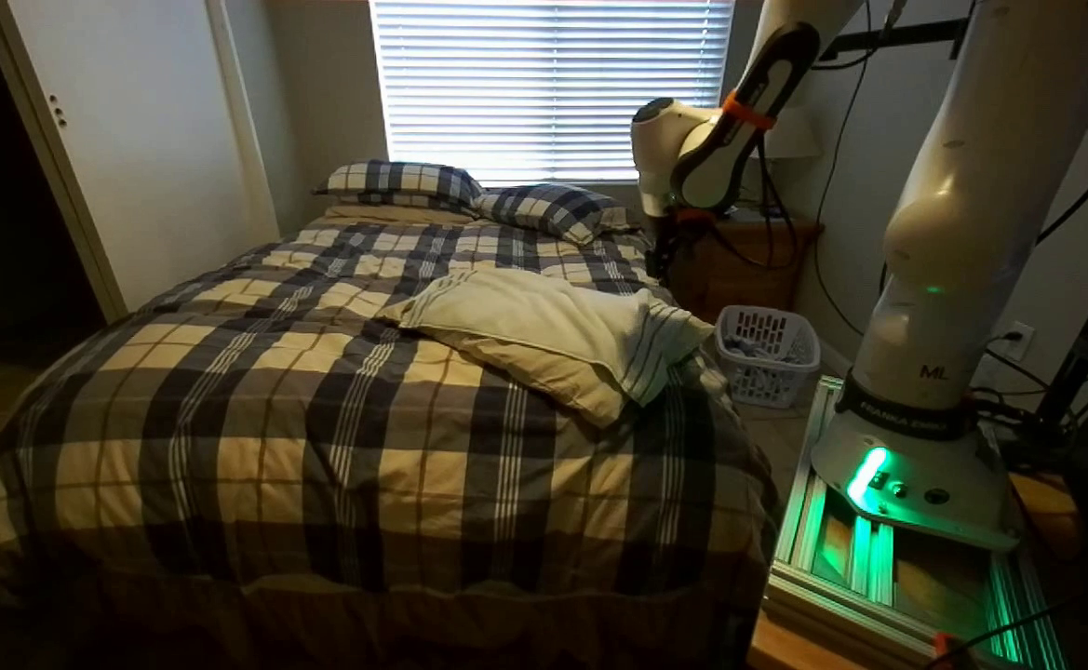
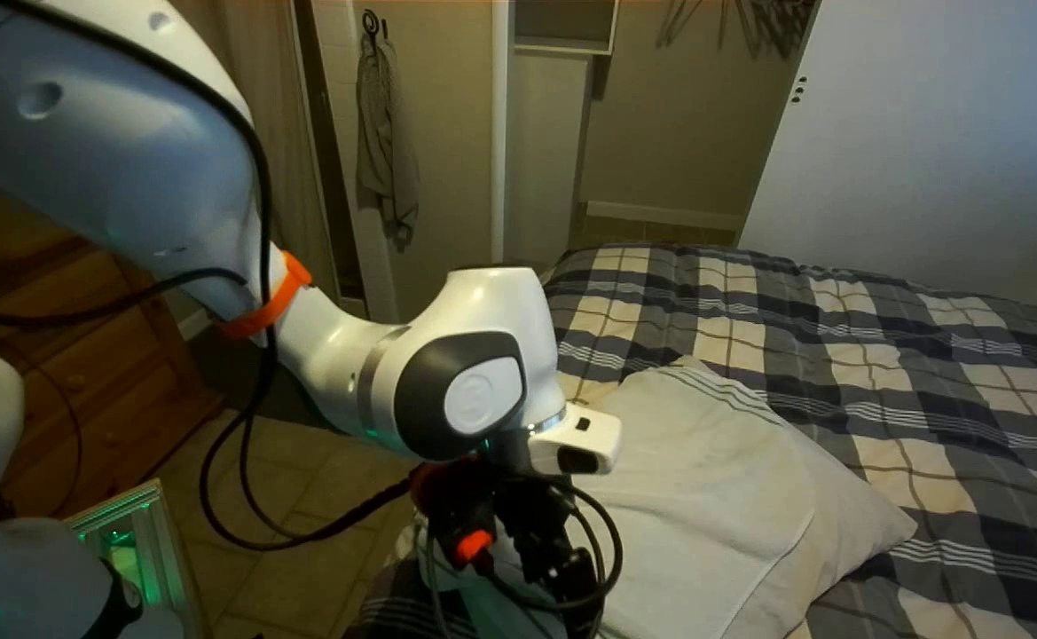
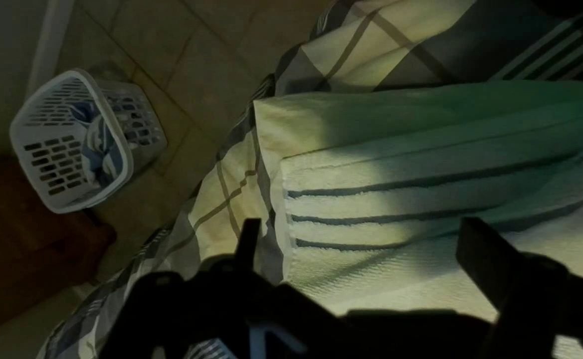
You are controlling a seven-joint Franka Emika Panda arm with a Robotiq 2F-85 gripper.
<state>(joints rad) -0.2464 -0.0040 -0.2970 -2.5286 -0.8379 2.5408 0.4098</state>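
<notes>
My gripper (image 3: 361, 224) is open and empty, its two dark fingers wide apart in the wrist view. It points down over the end of a pale towel (image 3: 341, 207) with dark stripes. The fingers appear above the towel, with no clear contact. The towel lies across a cream pillow (image 3: 296, 119) near the side edge of the bed. In both exterior views the towel (image 1: 544, 307) (image 2: 687, 488) covers most of the pillow (image 1: 562, 377) (image 2: 864, 524). The gripper (image 1: 660, 265) is small and dark in an exterior view; in another its fingers (image 2: 562, 586) are partly hidden by cables.
A plaid comforter (image 1: 320, 409) covers the bed. Plaid pillows (image 1: 404, 181) lie at its head. A white basket (image 3: 110, 119) holding blue and white cloth (image 3: 99, 152) stands on the tiled floor beside the bed, near a wooden nightstand (image 1: 734, 279). Cables hang from the arm.
</notes>
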